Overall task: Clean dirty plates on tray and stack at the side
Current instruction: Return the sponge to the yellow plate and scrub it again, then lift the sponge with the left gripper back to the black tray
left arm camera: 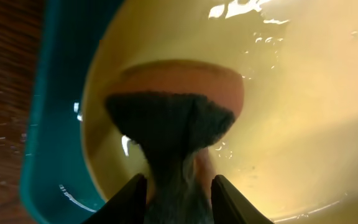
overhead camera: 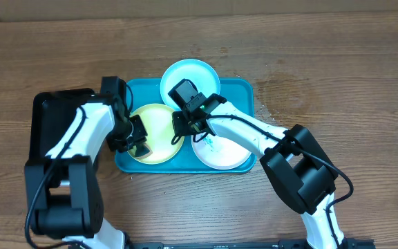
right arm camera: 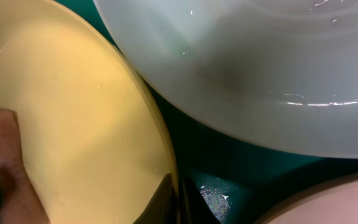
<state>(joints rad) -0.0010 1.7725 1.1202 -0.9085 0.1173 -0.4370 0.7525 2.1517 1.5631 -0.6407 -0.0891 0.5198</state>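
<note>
Tray (overhead camera: 244,88), turquoise, carries all three dishes. Nearest, on the right, sits the white plate (overhead camera: 223,153). Left of it, the left gripper (left arm camera: 179,198) clamps a sponge (left arm camera: 173,106) pressed onto the yellow-green plate (overhead camera: 159,121), while the right gripper (right arm camera: 178,205) is pinched tight on that plate's right rim. Farthest lies the mint-blue plate (overhead camera: 199,72).
</note>
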